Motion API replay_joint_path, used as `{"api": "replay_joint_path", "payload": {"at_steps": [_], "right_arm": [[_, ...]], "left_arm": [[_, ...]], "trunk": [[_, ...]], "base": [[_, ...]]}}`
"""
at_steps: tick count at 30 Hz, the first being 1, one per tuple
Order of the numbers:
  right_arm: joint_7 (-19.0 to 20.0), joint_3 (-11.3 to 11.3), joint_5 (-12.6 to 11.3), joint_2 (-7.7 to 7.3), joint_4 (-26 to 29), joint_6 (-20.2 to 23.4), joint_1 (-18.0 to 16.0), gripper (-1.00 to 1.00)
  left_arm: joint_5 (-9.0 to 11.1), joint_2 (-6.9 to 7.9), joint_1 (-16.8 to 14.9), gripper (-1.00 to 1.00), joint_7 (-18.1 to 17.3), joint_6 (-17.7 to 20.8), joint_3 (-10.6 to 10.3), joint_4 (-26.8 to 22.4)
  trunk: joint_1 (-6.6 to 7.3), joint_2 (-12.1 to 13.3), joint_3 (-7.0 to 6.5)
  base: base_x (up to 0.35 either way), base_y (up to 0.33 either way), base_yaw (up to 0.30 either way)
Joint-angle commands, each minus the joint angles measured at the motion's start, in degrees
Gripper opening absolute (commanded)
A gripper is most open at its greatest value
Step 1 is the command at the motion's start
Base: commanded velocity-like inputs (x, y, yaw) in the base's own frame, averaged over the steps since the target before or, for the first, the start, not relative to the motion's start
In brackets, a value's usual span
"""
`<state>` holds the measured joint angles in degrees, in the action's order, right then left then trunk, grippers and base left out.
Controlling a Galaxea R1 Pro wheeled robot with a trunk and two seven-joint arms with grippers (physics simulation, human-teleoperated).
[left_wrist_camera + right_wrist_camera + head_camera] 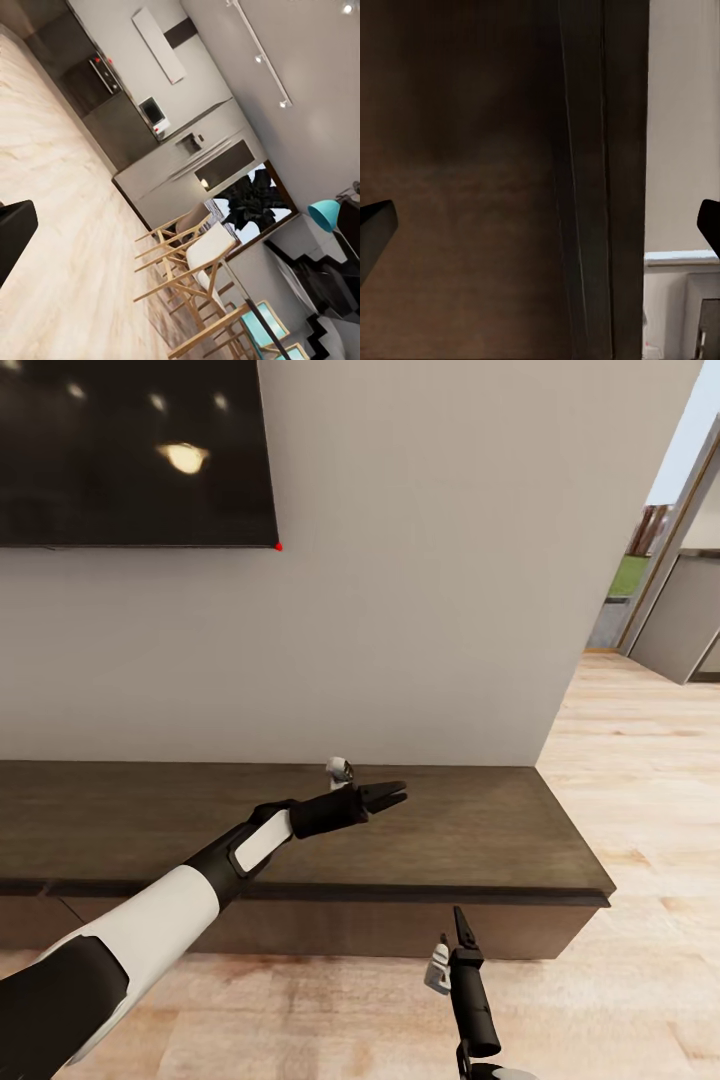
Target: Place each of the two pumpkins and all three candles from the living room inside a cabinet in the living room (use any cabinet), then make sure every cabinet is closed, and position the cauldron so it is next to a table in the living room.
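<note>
Right up against the wall sits the cabinet (470,830), one long low dark-brown unit, drawer fronts shut as far as I can see, though its left end runs out of the head view. Nothing from the task sits on its top: just bare wood.

Two arms count-wise. The left gripper (392,796) hangs over the cabinet top near the middle, pointing toward the cabinet's right end. Its fingers are wide apart, though in its own wrist view just one dark finger (15,232) pokes in at the edge. The right gripper (458,922) is lower, in front of the cabinet's front face over the wood floor (620,780), pointing up at it. Its two fingertips (375,229) sit wide apart in the right wrist view, with the cabinet front (472,187) between them.

One black TV (135,450) is mounted above the cabinet, cut off at top and left. The left wrist camera catches a far-off kitchen and a few wooden chairs (202,277), too cluttered to count properly.
</note>
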<state>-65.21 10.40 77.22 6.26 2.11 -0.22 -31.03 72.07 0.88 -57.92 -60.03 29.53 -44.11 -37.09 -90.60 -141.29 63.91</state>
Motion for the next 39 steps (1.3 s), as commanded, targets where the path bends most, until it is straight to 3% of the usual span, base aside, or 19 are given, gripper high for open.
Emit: {"api": "replay_joint_path", "payload": {"at_steps": [1,26,39], "right_arm": [[0.0,0.0,0.0,-0.01,0.0,-0.2,0.0,1.00],[-0.8,-0.2,-0.2,0.19,-0.3,0.0,-0.8,1.00],[-0.7,-0.2,0.0,0.16,0.1,3.7,-0.8,1.00]], "left_arm": [[0.0,0.00,0.0,1.00,0.0,0.0,0.0,0.0],[0.1,0.19,0.9,1.00,-0.1,-0.4,0.2,0.4],[0.1,0.10,1.7,1.00,-0.1,-0.4,0.2,1.5]], "trunk": [[0.00,0.0,0.00],[0.00,0.0,0.00],[0.00,0.0,0.00]], "base": [[0.061,0.000,0.000],[0.072,0.000,0.000],[0.000,0.000,0.000]]}}
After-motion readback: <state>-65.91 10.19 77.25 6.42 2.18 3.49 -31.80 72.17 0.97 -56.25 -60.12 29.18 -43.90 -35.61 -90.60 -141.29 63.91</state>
